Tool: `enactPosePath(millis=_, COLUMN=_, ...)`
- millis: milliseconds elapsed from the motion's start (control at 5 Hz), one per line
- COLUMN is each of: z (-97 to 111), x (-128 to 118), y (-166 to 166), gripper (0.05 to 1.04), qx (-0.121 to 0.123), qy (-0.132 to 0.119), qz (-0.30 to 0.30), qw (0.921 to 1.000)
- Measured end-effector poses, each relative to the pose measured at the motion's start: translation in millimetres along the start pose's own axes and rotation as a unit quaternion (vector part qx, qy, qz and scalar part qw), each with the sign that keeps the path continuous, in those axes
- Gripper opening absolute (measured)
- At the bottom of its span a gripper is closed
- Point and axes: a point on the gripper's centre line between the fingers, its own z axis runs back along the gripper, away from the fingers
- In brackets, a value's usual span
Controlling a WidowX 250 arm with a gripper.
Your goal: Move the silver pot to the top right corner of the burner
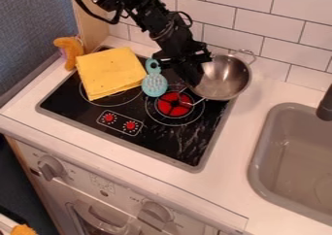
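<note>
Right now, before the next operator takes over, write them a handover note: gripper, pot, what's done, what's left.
Gripper: at the left rim of the silver pot; whether it grips the pot is unclear.
Pot: at the cooktop's top right corner, reaching past its edge; near handle over the red ring.
Done: the pot looks to be at the target corner.
Left: probably check that it sits steady, release if held, and back off without catching the blue-green toy.

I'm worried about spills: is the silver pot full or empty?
Empty, as far as can be seen: the silver pot shows bare, shiny metal inside, with no food or liquid visible.
</note>
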Motion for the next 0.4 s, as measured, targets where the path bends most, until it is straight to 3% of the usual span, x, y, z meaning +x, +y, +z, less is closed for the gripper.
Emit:
enactPosePath(millis=200, z=0.4, x=-5.5, y=0.4, gripper=0.286, qx=0.000, qy=0.017, qz=-0.004, qw=0.9998)
enactPosePath(millis=400, z=2.1, x=-6.3, y=4.2, gripper=0.568, qx=0.003, qy=0.019, qz=-0.007, qw=0.9998)
